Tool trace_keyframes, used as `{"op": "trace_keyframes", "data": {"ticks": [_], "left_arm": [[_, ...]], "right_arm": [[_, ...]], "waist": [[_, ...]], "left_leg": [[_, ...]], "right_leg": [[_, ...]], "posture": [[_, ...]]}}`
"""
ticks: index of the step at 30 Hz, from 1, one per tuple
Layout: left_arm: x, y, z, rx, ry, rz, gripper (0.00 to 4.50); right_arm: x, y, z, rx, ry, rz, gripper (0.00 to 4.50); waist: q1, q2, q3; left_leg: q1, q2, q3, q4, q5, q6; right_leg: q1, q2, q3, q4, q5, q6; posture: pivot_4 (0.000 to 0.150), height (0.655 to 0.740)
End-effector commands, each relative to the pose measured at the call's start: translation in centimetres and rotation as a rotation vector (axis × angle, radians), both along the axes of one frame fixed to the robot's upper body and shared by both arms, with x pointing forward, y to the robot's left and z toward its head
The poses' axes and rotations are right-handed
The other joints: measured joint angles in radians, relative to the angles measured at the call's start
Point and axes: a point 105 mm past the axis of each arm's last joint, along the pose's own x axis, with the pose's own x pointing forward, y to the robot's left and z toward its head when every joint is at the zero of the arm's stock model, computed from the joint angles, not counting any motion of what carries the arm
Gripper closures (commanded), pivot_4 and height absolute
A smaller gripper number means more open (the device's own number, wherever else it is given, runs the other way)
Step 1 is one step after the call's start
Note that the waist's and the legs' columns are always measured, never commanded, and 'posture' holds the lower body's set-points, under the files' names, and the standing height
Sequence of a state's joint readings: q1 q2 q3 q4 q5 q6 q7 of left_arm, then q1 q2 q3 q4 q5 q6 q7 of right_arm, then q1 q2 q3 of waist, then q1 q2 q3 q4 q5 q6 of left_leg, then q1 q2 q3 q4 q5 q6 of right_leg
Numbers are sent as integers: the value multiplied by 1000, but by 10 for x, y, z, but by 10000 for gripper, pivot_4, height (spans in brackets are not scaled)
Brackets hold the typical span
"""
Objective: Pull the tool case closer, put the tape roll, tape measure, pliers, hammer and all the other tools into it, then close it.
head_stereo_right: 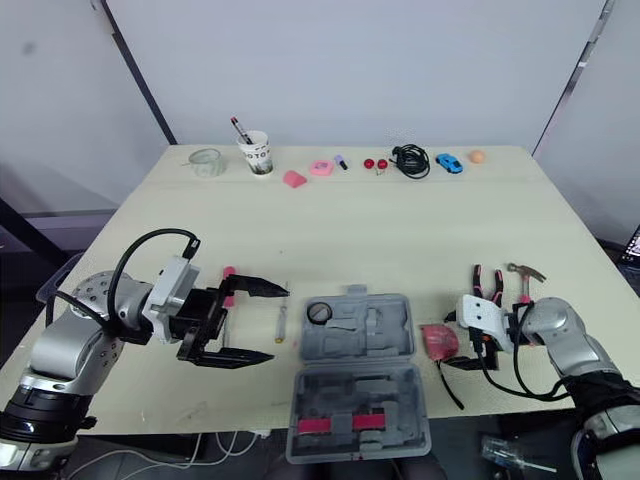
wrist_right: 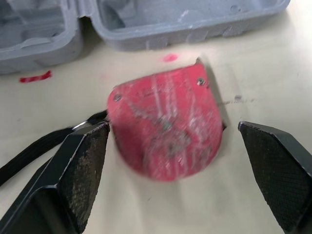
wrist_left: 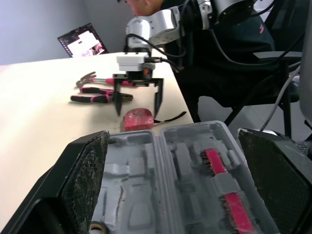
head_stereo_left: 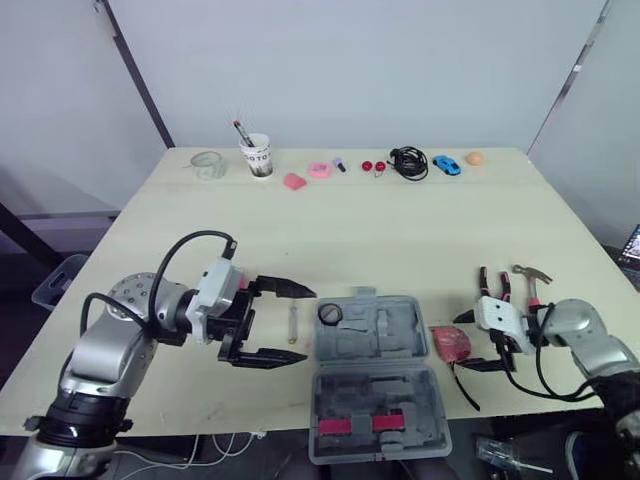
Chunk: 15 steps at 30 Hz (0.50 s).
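**Both grippers spread wide, neither gripping anything**

The right gripper (head_stereo_left: 462, 343) stood wide open astride the red tape measure (wrist_right: 165, 126). One finger (wrist_right: 83, 165) was just beside the tape measure's edge, the other was clear of it, and nothing was clamped. The tape measure lay on the table (head_stereo_left: 400, 230) just beside the right edge of the tool case (head_stereo_left: 375, 390), with its black strap trailing toward the near edge.

The left gripper (head_stereo_left: 308, 324) was likewise fully released and empty, just off the left side of the case. A slim pale tool (head_stereo_left: 293, 325) lay on the table in the gap between its fingers.

The count was one grey case, lying open. One black tape roll (head_stereo_left: 330, 313) sat in the left corner of its far half, and two pink strips (head_stereo_left: 372, 425) were in the near half. One pair of pliers (head_stereo_left: 492, 285) and one hammer (head_stereo_left: 535, 278) lay side by side beyond the right gripper. One paper cup (head_stereo_left: 258, 155) stood at the far edge.
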State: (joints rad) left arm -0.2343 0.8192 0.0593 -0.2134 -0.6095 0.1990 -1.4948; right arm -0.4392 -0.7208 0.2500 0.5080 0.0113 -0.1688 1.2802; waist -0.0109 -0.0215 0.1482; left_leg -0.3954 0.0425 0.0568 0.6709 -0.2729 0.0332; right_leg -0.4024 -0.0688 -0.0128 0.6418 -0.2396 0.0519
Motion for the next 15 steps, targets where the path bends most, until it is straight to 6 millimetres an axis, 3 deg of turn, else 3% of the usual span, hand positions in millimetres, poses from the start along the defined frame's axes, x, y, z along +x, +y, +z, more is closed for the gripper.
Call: {"op": "trace_keyframes", "data": {"ticks": [1,6,11,15], "left_arm": [[-4,0,6,1,-35,1,0],[-5,1,7,5,-37,9,0],[-5,3,6,6,-36,19,0],[-4,3,5,-3,-36,24,0]], "right_arm": [[4,3,-2,4,-1,13,508],[4,4,-7,-3,19,15,508],[3,3,-7,9,25,18,14115],[3,-3,-6,11,27,-16,14119]], "waist": [[0,0,0],[1,0,0],[0,0,0],[1,0,0]], "left_leg": [[0,0,0,0,0,0],[0,0,0,0,0,0],[1,0,0,0,0,0],[1,0,0,0,0,0]], "right_leg": [[0,0,0,0,0,0],[0,0,0,0,0,0],[0,0,0,0,0,0],[0,0,0,0,0,0]], "posture": [[1500,7400],[1500,7400],[1500,7400],[1500,7400]]}}
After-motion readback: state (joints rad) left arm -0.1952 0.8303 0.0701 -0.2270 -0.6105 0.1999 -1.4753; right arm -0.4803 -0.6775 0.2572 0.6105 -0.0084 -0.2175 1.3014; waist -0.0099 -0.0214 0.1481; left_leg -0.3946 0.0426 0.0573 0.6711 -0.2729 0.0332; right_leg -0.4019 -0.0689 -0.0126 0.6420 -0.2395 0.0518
